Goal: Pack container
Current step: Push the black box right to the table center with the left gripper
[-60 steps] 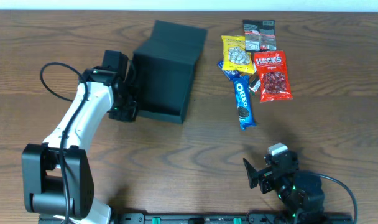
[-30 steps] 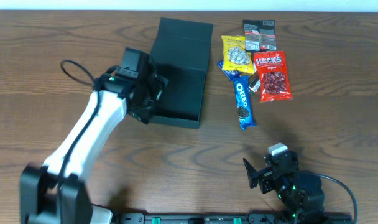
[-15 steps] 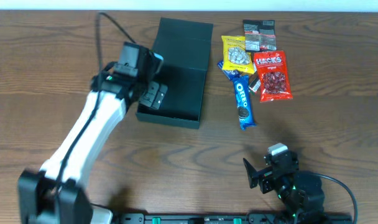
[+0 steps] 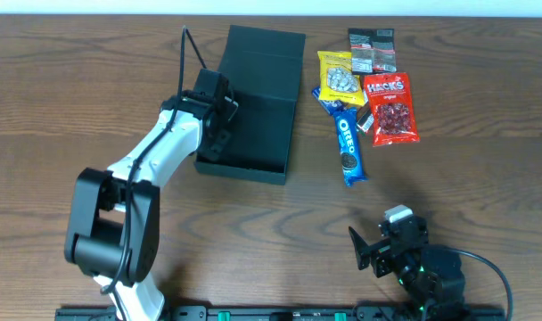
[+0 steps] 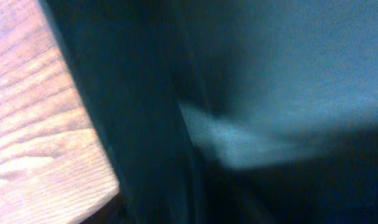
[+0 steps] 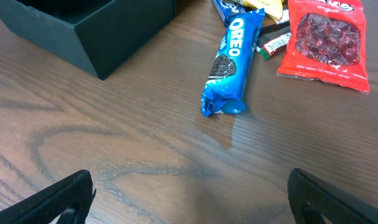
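On the brown wooden table (image 4: 485, 178), a blue Oreo packet (image 4: 348, 147) lies beside a red crinkly snack bag (image 4: 391, 109), a yellow pouch (image 4: 340, 78) and a small black-and-white packet (image 4: 371, 50).

Brown wood-grain table (image 4: 253, 232), pale strip (image 4: 271, 7) along far edge

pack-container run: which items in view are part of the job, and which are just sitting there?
Job: container; left gripper at its left wall; likely cargo: Oreo pack, yellow packet, red packet, black-and-white packet.
Idle: right gripper, open, holding nothing.
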{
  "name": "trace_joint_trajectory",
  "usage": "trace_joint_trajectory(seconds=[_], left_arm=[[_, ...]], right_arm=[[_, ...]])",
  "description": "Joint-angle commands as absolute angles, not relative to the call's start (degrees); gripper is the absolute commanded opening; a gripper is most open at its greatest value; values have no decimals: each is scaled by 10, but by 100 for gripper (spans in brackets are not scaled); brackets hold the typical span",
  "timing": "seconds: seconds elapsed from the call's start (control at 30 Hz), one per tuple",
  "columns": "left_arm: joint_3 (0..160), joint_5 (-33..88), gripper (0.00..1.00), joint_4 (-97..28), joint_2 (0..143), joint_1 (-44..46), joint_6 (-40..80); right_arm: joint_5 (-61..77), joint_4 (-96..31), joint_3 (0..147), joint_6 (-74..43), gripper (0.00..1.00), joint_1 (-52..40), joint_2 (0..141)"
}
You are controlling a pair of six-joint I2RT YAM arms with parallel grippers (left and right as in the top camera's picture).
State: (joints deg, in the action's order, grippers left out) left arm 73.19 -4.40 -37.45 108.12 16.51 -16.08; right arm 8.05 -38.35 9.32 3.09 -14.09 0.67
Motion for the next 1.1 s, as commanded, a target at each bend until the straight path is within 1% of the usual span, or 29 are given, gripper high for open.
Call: trace_joint_trajectory(seconds=[0.0,0.03,0.1,0.2,0.37,0.57,0.7,0.83,0.87,0.9,0.97,1.0,1.03,1.07], left_arm=[[728,-60,31,-372,1089,152,-92],[728,-62,28,-370,1089,150,-77],[728,-62,27,-370,1089,148,-49],[728,-62,22,-374,1089,148,0],[728,-50,6,-377,1089,148,78],[728,-2,6,-377,1089,148,110],[728,1,6,-383,1089,148,143],[728,1,6,-388,1089,148,144],[728,1,8,-388,1089,148,144],[728,1,26,-389,1089,148,144],[729,6,59,-393,1089,148,143],[730,12,69,-397,1087,148,139],[731,16,84,-401,1084,148,137],[733,16,92,-406,1080,148,137]], right_arm=[[78,-384,91,22,99,-133,3],[78,-384,91,22,99,-133,3],[78,-384,91,22,99,-133,3],[78,-384,91,22,99,-133,3],[78,-384,91,22,99,-133,3],[78,-384,91,22,99,-133,3],[78,-384,91,22,99,-133,3],[78,-384,91,22,99,-133,3],[78,-384,91,22,99,-133,3],[78,-384,91,22,99,-133,3],[78,-384,91,22,99,-133,3],[78,-384,91,22,99,-133,3],[78,-384,91,22,99,-133,3],[78,-384,91,22,99,-133,3]])
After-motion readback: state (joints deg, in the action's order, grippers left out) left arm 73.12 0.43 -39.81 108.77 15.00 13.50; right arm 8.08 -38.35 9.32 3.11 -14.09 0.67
